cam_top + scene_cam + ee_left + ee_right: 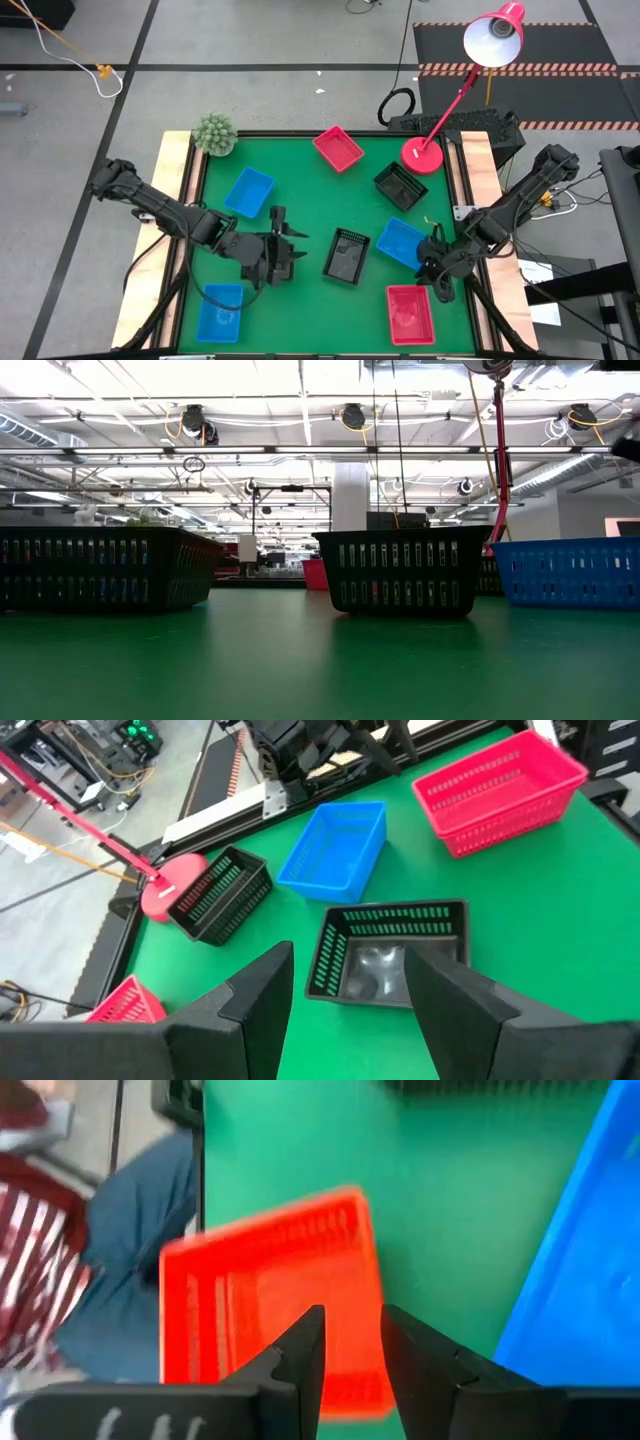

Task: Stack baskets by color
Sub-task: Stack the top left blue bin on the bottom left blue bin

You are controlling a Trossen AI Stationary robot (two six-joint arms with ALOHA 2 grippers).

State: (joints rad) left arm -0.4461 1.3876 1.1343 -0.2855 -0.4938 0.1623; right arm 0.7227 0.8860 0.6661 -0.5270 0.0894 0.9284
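Eight basket positions show on the tabletop (300, 215), whose green mat is smooth and matte between pale wooden side rails. All the baskets are shallow rectangular plastic trays with slotted, perforated walls. I count three blue, two red and three black positions.

The far red basket (338, 148) lies at the far edge. The far blue basket (249, 192) is left of centre. The far black basket (400, 185) sits just beside the lamp base (422, 153), a round red disc. The centre black basket (347, 255) is in the middle, and the right blue basket (403, 243) is just to its right. The near blue basket (219, 310) is at the near left. The near red basket (411, 314) is at the near right, and in the left wrist view it looks like two nested trays.

The left end effector (285, 250) hovers left of the centre black basket, released and empty, its fingers partly open. The right end effector (438, 280) hangs at the far right corner of the near red basket, fingers parted and clasping nothing.

A spiky green plant (214, 133) stands at the far left corner. The red lamp's shade (495, 35) hangs beyond the tabletop, over grey floor crossed by dark tape lines. The low view shows a hall with ceiling lights and pipes.
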